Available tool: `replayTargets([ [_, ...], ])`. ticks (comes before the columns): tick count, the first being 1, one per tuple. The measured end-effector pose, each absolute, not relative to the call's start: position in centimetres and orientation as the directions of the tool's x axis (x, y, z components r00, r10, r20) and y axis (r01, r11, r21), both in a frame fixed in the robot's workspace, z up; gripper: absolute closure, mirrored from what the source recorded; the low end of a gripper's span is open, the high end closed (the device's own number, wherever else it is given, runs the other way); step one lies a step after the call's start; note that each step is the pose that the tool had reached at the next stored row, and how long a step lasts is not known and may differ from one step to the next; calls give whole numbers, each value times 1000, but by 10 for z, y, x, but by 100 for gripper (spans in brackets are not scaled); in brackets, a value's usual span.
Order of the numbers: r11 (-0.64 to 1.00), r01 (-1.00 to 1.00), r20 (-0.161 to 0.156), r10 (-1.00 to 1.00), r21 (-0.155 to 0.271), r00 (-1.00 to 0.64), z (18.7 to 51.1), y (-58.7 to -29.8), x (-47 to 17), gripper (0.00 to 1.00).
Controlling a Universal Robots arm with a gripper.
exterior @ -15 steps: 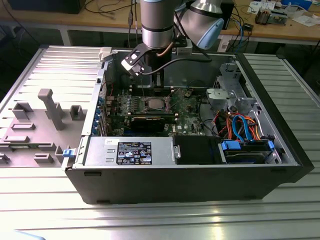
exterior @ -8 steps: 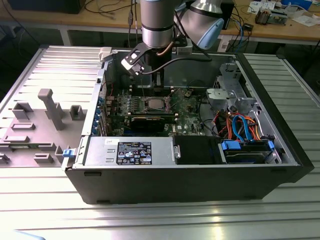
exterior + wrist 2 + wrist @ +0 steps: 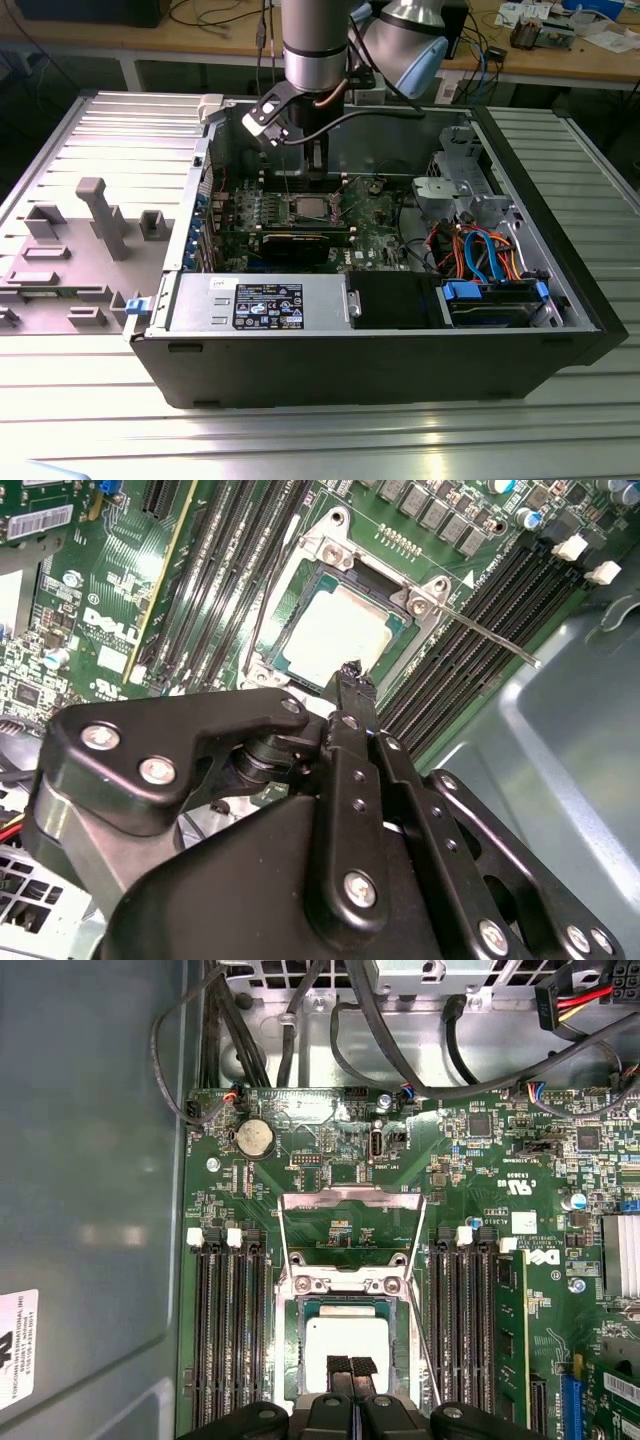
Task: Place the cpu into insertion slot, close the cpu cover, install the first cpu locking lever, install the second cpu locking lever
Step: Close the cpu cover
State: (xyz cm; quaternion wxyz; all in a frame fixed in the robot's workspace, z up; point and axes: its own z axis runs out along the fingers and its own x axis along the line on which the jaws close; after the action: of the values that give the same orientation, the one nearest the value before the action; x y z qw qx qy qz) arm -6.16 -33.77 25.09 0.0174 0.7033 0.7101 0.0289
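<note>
The cpu (image 3: 345, 1343) lies flat in the insertion slot (image 3: 292, 1352), its silvery top facing up; it also shows in the second wrist view (image 3: 335, 630) and the exterior view (image 3: 311, 208). The cpu cover (image 3: 347, 1200) is swung open and stands tilted up over the green board beside the slot, with bare board showing through its window. A thin locking lever (image 3: 490, 640) sticks out past the memory slots. My gripper (image 3: 350, 1366) hovers just over the chip's near edge (image 3: 352, 672), fingers shut together and holding nothing. In the exterior view the gripper (image 3: 315, 172) hangs inside the open case.
Long black memory slots (image 3: 228, 1330) flank the socket on both sides. The grey case wall (image 3: 90, 1160) stands close by. A black graphics card (image 3: 300, 243), the power supply (image 3: 260, 300), coloured cables (image 3: 470, 250) and a drive cage (image 3: 490, 300) crowd the case. A grey fixture tray (image 3: 80, 240) lies outside.
</note>
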Motion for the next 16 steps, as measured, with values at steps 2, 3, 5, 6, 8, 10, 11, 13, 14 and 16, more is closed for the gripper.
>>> replayTargets([
  [2,9,998,16,1000,66,-10,253,-338,-62,89],
  [3,9,998,16,1000,66,-10,254,-338,-62,89],
  [5,9,998,16,1000,66,-10,256,-338,-62,89],
  [6,9,998,16,1000,66,-10,257,-338,-62,89],
  [8,9,998,16,1000,66,-10,260,-338,-62,89],
  [10,9,998,16,1000,66,-10,265,-338,-62,89],
  [11,9,998,16,1000,66,-10,267,-338,-62,89],
  [13,9,998,16,1000,66,-10,269,-338,-62,89],
  [14,9,998,16,1000,66,-10,270,-338,-62,89],
  [16,9,998,16,1000,66,-10,273,-338,-62,89],
])
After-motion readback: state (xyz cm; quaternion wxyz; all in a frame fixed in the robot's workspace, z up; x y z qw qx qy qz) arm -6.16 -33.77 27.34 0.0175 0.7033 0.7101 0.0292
